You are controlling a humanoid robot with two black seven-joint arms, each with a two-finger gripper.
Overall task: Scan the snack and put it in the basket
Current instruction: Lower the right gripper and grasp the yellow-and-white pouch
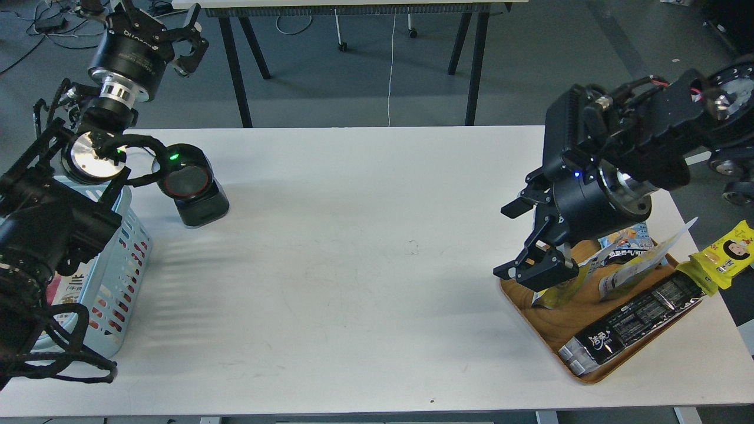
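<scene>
Two yellow and silvery snack pouches lie in the brown wooden tray [551,330] at the right. The left snack pouch [558,292] is partly covered by my right gripper [523,242], which hangs open just above it at the tray's left edge. The second pouch [635,268] leans beside it. The light blue slotted basket [126,259] stands at the table's left edge, partly hidden by my left arm. My left gripper [158,20] is open and empty, raised high behind the table's far left corner.
A black scanner [191,187] with a green light stands on the table near the basket. The tray also holds a long black packet [633,321] and a white-and-blue pouch [623,231]. A yellow packet [726,257] lies past the tray at the table's right edge.
</scene>
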